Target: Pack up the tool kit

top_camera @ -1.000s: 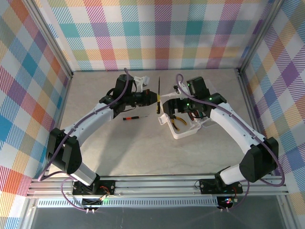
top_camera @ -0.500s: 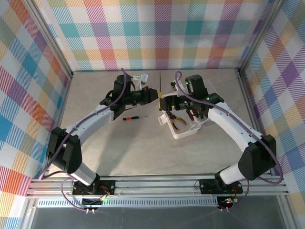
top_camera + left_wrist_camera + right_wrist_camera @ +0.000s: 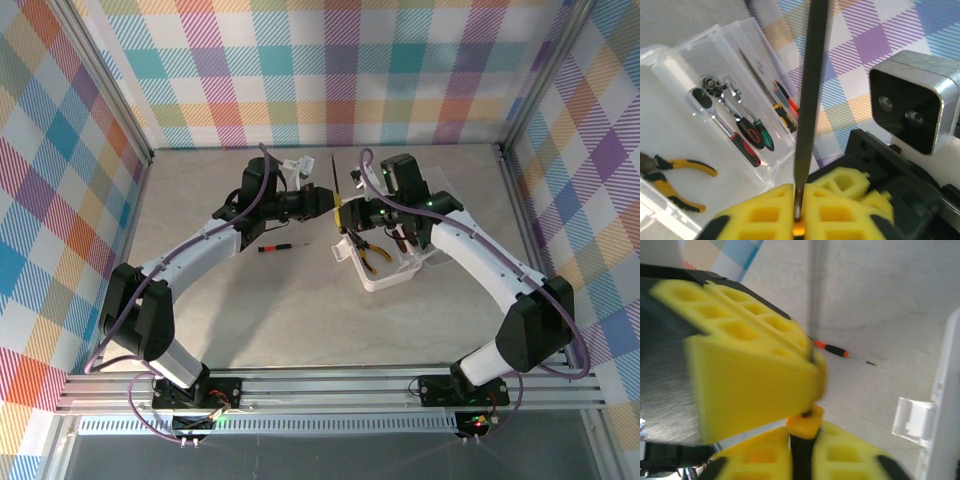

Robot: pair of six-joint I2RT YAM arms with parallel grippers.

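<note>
A screwdriver (image 3: 810,75) stands upright in the air just left of the open tool kit box (image 3: 385,280) — the right gripper (image 3: 807,410) clamped on its handle, the left gripper (image 3: 799,200) flanking its shaft, gripping or not I cannot tell — while pliers (image 3: 372,258) lie in the box and a second screwdriver (image 3: 275,246) on the surface (image 3: 300,310).

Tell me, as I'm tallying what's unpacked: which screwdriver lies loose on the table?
The small red-handled screwdriver, flat on the table left of the box; the long screwdriver is held upright, off the table.
</note>
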